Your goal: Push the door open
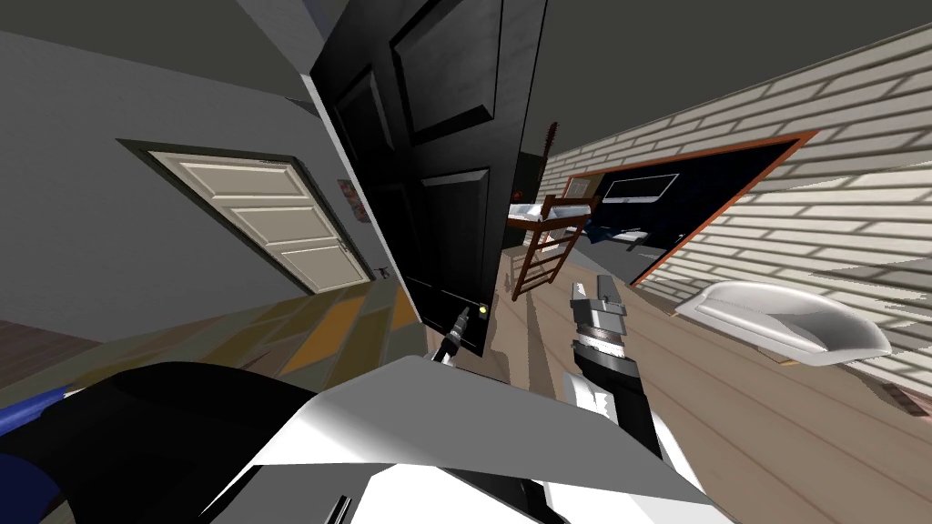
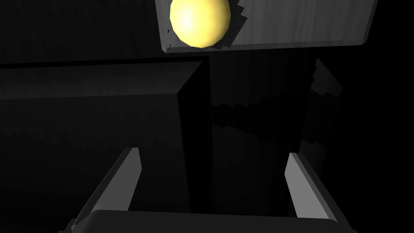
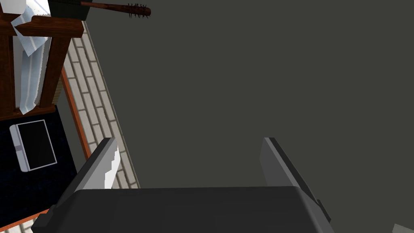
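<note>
Left tool [image 2: 213, 155] spread, empty, facing black door [image 2: 81, 121]

Viewing the room from the head in even, moderate light, tilting everything and splaying straight lines toward the corners. Catching a faint grey sheen on the black door [image 1: 428, 136]; laying slanted shadow bands across the brick wall [image 1: 846, 209]. Sinking into near darkness at the left wrist, lighting the knob [image 2: 200, 20] bright yellow around a pale highlight and stepping jagged shadow edges beside it. Showing flat, dull grey light at the right wrist.
</note>
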Motion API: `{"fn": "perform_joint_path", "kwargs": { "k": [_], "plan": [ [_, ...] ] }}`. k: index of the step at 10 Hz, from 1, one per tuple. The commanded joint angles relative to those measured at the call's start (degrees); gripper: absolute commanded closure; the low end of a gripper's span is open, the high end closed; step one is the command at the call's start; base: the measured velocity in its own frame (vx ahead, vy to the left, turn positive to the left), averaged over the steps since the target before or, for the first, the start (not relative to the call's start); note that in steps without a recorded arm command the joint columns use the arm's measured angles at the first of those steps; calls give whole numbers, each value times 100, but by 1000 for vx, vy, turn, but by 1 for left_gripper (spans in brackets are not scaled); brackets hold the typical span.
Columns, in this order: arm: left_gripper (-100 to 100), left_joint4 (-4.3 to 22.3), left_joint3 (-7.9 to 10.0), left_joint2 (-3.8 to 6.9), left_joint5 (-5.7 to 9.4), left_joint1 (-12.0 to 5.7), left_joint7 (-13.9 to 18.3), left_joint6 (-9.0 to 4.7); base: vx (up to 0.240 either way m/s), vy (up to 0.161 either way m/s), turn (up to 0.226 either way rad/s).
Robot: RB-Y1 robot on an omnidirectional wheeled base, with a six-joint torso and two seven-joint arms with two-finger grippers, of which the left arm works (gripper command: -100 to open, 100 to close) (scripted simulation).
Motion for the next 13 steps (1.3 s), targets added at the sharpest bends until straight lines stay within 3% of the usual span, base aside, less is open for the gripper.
{"fn": "perform_joint_path", "kwargs": {
  "k": [1,3,5,6,7,12,13],
  "plan": [
    [-100,35,16,-83,0,-6,-38,-27,165,-112,-16],
    [-100,55,34,-283,-1,-5,-83,-47,171,-141,-17],
    [-100,63,42,-409,-1,-5,-101,-56,83,-108,12],
    [-100,-43,46,-331,1,53,-94,8,17,-35,-5],
    [100,-43,46,-331,1,53,-94,8,0,0,0],
    [100,-43,46,-331,1,53,-94,8,-2,4,-4],
    [100,-24,148,-179,44,40,-112,19,119,-13,45]
  ]
}}
